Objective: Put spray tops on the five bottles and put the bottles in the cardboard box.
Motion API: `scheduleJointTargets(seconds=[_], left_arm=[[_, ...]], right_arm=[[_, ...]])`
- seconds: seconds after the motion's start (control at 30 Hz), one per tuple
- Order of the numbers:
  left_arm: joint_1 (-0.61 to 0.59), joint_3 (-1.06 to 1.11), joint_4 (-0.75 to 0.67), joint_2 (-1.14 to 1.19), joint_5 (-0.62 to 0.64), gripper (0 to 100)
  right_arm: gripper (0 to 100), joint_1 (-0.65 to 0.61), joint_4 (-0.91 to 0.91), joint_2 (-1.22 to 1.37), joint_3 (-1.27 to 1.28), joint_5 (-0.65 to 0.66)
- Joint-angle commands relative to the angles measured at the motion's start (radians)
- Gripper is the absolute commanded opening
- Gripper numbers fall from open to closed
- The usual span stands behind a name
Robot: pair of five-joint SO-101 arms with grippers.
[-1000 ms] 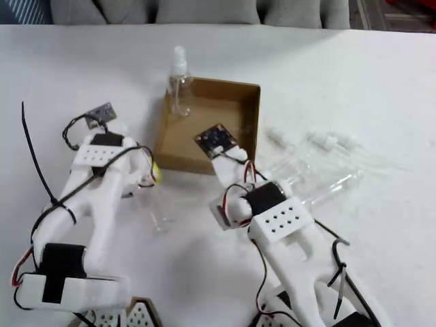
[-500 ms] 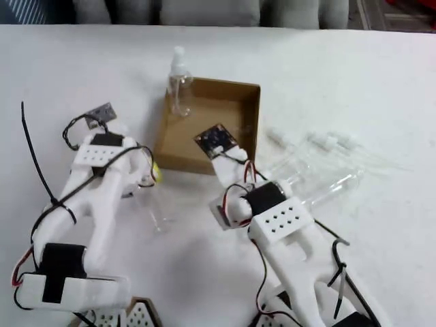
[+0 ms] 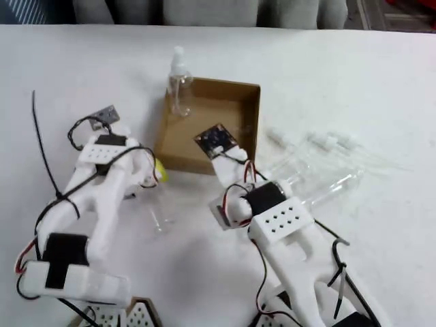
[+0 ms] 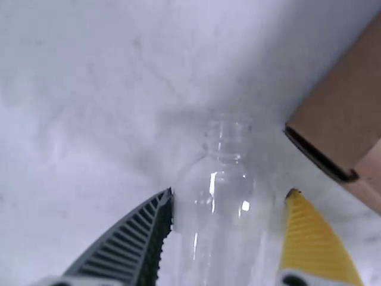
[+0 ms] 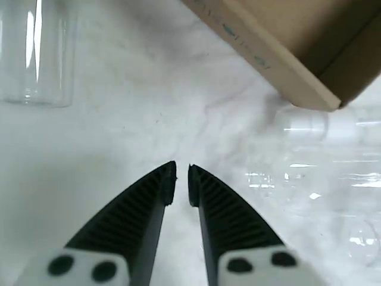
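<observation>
A clear bottle (image 4: 223,190) with a bare threaded neck lies on the white table, right beside a corner of the cardboard box (image 4: 339,125). My left gripper (image 4: 229,199) is open and straddles it, grey finger on one side, yellow finger on the other. In the high view this gripper (image 3: 151,178) sits just left of the box (image 3: 238,102). A capped bottle (image 3: 179,82) stands upright in the box's far left corner. My right gripper (image 5: 181,179) hovers over bare table near the box corner (image 5: 286,59), shut on nothing.
Several clear bottles (image 3: 320,187) and loose spray tops (image 3: 327,143) lie on the table right of the box. The right arm (image 3: 272,211) stands between them and the box. A bottle end (image 5: 36,53) lies off to one side of the right gripper.
The left arm has shifted slightly to the right, toward the box, over the bottle. The right arm has not moved.
</observation>
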Motion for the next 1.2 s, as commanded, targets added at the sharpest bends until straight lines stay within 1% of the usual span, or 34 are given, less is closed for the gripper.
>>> scheduleJointTargets(seconds=[0.0,0.4,0.47,0.53,0.57,0.6,0.67,0.73,0.8,0.9,0.97,1.07,1.17], left_arm=[[0.007,-0.051,-0.023,0.028,0.011,28],[0.01,-0.061,-0.032,0.088,0.006,27],[0.01,-0.061,-0.034,0.088,0.006,21],[0.012,-0.06,-0.048,0.088,0.0,9],[0.012,-0.06,-0.057,0.088,-0.023,3],[0.013,-0.06,-0.061,0.088,-0.052,1],[0.021,-0.055,-0.058,0.084,-0.092,5],[0.028,-0.058,-0.038,0.082,-0.144,3],[0.031,-0.069,-0.018,0.076,-0.224,2],[0.025,-0.074,-0.017,0.038,-0.371,2],[0.025,-0.072,-0.017,0.005,-0.463,2],[0.031,-0.051,-0.017,-0.036,-0.572,2],[0.031,-0.025,-0.02,-0.074,-0.623,2]], right_arm=[[1.7,0.007,-0.013,-0.027,-0.005,0.014],[1.7,0.008,-0.013,-0.027,-0.005,0.014],[1.7,0.01,-0.013,-0.027,-0.005,0.014],[1.7,0.013,-0.013,-0.027,-0.005,0.014],[1.7,0.015,-0.012,-0.027,-0.005,0.014],[1.7,0.015,-0.012,-0.027,-0.005,0.014],[1.7,0.025,-0.012,-0.027,-0.005,0.014],[1.7,0.051,-0.007,-0.038,-0.011,0.014],[1.7,0.114,0.005,-0.045,-0.035,0.011],[1.7,0.222,0.07,-0.045,-0.112,0.003],[1.7,0.275,0.079,-0.045,-0.137,-0.011],[1.8,0.341,0.035,-0.045,-0.14,-0.008],[1.8,0.406,-0.067,-0.041,-0.107,0.031]])
